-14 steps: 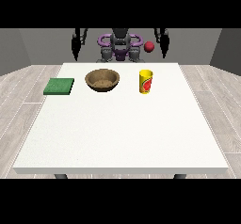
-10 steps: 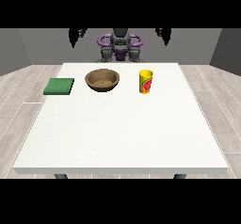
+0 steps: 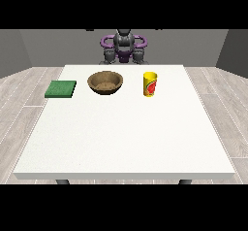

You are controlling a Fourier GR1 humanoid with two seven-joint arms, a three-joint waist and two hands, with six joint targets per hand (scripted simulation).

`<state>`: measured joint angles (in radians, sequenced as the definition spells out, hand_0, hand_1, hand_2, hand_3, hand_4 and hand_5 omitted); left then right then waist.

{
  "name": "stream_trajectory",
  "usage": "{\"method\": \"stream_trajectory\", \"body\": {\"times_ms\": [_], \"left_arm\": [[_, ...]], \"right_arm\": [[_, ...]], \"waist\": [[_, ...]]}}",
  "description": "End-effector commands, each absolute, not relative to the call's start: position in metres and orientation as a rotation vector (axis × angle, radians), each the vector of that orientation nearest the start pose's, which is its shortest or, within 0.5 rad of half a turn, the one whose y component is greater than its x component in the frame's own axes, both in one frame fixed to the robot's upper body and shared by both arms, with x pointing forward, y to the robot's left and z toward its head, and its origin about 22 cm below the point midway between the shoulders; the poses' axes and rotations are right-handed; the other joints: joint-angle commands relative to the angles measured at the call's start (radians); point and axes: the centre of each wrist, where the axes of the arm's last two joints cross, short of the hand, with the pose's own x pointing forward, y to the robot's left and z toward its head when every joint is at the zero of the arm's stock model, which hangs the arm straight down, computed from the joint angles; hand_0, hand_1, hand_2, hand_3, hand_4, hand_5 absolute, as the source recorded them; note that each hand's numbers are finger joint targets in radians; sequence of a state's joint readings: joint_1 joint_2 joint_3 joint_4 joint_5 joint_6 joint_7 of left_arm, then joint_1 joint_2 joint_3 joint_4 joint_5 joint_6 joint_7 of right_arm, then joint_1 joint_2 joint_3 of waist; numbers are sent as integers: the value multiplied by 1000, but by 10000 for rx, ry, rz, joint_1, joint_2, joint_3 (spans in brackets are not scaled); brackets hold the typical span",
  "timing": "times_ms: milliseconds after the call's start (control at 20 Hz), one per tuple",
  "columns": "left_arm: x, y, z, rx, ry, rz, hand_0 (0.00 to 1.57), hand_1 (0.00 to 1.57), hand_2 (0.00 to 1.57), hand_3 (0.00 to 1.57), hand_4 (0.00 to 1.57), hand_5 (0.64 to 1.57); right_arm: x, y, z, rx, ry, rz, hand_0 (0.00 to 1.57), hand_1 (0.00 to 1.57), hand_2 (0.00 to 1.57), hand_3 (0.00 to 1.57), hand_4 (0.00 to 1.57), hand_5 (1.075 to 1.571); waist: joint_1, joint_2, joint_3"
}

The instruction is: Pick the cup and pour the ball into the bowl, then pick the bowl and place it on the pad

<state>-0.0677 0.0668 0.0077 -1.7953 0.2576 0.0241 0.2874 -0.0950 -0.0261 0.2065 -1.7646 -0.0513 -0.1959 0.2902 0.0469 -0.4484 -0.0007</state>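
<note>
Yellow with a red mark, the cup [image 3: 150, 84] is seen upright on the white bench [image 3: 126, 138], toward the far edge. Well to its left the brown bowl [image 3: 105, 83] is set, and further left the green pad [image 3: 61, 89] lies flat. All three are apart. Neither hand is shown, so their state cannot be told; only the robot's torso [image 3: 124, 48] is seen behind the bench.
</note>
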Motion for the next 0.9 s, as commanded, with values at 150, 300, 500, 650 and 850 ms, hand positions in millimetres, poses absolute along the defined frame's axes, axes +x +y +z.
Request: {"method": "stream_trajectory", "body": {"times_ms": [150, 300, 500, 650, 850], "left_arm": [[238, 221, 84, -2978, -15352, 925, 0, 0, 0, 0, 0, 1535], [254, 227, 106, -2620, -16617, 438, 0, 0, 0, 0, 0, 1518], [287, 239, 140, -2061, -18831, 143, 0, 0, 0, 0, 0, 1509], [301, 241, 149, -1543, -20081, 78, 0, 0, 0, 0, 0, 1509], [318, 245, 138, 37, -20467, -87, 0, 0, 0, 0, 0, 1459]], "right_arm": [[231, -95, 105, 1483, -15110, -22, 0, 0, 0, 0, 512, 1571], [258, -90, 140, 901, -16528, 1049, 0, 0, 0, 0, 296, 1569], [269, -110, 144, 1063, -18090, 1319, 0, 0, 0, 0, 0, 1570], [279, -118, 160, 1192, -19361, 1292, 0, 0, 0, 0, 0, 1570], [273, -118, 163, 1822, -19464, 1732, 0, 0, 0, 0, 0, 1568]], "waist": [[-182, 531, -2], [-436, 1948, -5], [-931, 4352, 7], [-1175, 5840, 8], [-1834, 6202, 7]]}}
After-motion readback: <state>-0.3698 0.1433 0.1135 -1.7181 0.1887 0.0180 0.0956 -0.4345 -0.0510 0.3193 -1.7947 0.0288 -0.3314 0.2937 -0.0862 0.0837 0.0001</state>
